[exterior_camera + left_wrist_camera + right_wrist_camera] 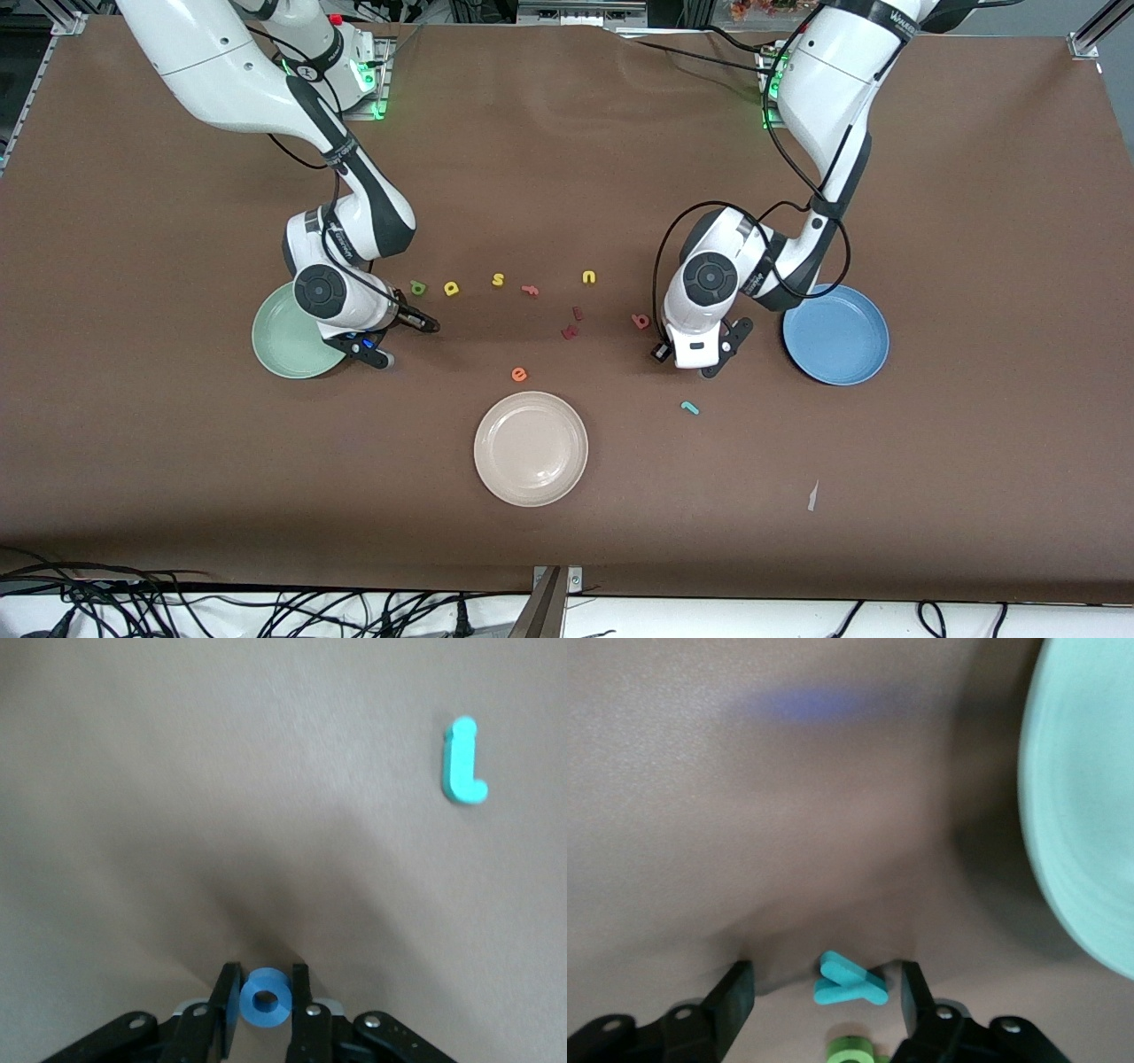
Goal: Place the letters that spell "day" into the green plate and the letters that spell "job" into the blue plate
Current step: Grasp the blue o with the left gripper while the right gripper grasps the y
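1. Front view. Right gripper is low at the table, just beside the green plate on the side toward the letter row. The olive "d" and yellow "a" lie close by it. Left gripper sits low between the pink "b" and the blue plate; the teal "j" lies on the cloth near its tips. Both plates look empty.

2. Left wrist view. Fingers are closed on the blue "o", pinching its ring from both sides. The "j" lies apart, out ahead of the tips.

3. Right wrist view. Fingers stand wide apart with the teal "y" between them, untouched; a green letter shows further in toward the palm. The green plate's rim is off to one side.

4. Risks. The "o" is held near the fingertips, so a quick lift could squeeze it out. The "y" lies skewed between the jaws; closing may catch only one limb and spin it, or trap the green letter too.
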### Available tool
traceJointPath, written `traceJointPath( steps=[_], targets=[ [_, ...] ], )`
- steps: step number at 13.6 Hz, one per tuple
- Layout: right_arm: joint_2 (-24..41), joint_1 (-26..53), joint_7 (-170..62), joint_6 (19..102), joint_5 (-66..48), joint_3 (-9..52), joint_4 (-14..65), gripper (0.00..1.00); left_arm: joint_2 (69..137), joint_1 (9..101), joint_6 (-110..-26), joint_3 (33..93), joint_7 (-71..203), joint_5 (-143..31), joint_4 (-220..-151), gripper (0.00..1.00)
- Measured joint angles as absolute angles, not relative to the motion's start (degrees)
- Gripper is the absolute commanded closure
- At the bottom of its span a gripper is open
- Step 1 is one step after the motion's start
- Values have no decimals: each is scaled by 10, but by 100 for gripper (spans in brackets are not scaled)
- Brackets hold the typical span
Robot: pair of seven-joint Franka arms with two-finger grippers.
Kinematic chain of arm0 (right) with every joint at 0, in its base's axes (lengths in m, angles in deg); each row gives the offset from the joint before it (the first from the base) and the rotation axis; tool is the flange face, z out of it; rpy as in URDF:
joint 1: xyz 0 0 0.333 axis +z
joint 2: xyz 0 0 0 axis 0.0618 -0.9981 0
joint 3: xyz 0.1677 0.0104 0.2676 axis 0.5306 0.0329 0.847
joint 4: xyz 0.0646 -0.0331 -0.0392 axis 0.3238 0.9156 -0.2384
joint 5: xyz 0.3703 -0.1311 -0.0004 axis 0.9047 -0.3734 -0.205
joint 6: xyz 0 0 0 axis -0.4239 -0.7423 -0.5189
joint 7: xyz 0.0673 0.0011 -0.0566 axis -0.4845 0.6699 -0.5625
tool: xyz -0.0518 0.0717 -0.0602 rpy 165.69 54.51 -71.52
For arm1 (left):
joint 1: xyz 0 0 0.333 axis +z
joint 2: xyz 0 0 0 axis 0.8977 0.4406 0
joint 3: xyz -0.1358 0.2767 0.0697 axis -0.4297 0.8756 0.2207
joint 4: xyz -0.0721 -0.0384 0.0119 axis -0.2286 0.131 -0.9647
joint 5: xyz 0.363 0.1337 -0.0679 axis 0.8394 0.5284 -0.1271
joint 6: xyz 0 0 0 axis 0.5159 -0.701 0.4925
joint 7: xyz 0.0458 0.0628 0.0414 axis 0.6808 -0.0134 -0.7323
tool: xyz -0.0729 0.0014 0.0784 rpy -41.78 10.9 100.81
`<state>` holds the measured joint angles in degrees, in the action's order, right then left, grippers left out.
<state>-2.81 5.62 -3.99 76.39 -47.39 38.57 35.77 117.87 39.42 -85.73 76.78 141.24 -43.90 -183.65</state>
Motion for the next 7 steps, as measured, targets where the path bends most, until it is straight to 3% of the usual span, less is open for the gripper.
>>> traceJointPath(
  steps=[3,7],
  targets=[
    [-27,56,-40,764,-474,386,358,36,1175,405,-818,770,1365,-435,-1828,100],
    [-26,57,-40,767,-476,386,360,57,1153,442,-720,771,1188,-435,-1818,100]
  ],
)
